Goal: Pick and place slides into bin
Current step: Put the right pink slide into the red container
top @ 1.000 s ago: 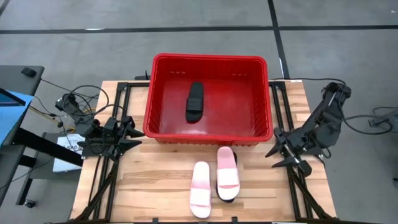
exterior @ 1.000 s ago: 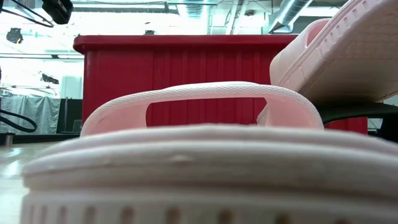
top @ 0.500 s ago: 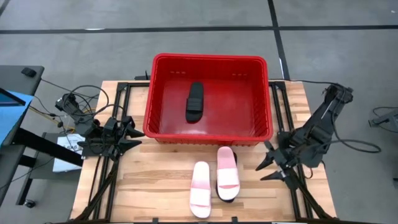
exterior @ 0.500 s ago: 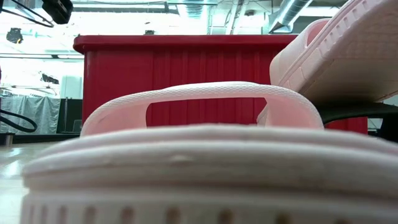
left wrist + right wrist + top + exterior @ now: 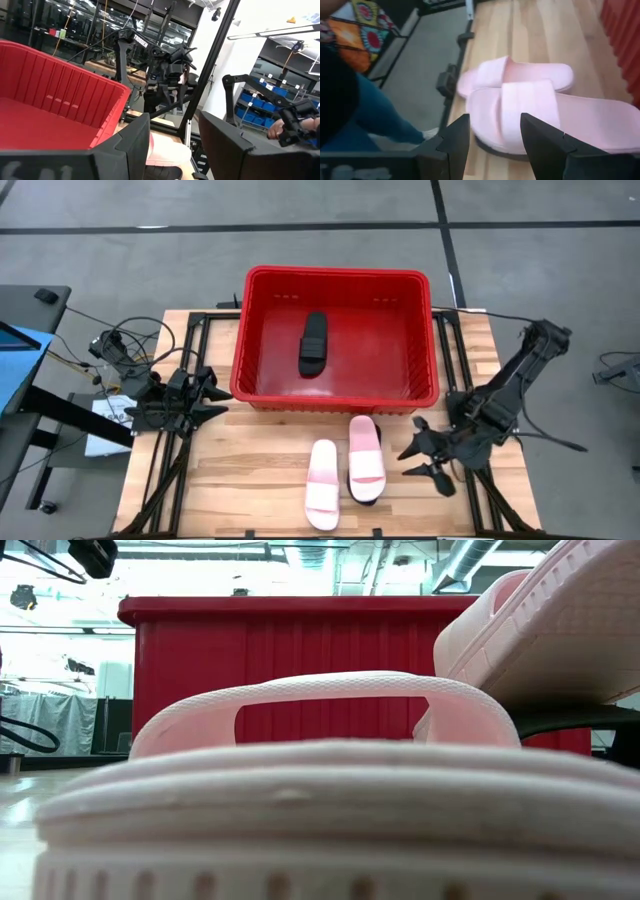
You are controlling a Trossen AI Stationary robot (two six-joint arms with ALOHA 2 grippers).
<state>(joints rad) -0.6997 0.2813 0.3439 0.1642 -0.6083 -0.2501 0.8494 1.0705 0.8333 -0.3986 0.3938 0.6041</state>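
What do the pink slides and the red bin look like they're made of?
The pink slides look like soft matte foam or rubber: the low view shows a fine moulded grain on the strap and no gloss. The red bin looks like rigid, slightly glossy plastic, with ribbed walls and a rolled rim.

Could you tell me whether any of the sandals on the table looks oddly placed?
Yes: the right-hand light pink slide sandal lies stacked on a black slide sandal instead of flat on the wooden table. The right gripper, fingers open, is beside it.
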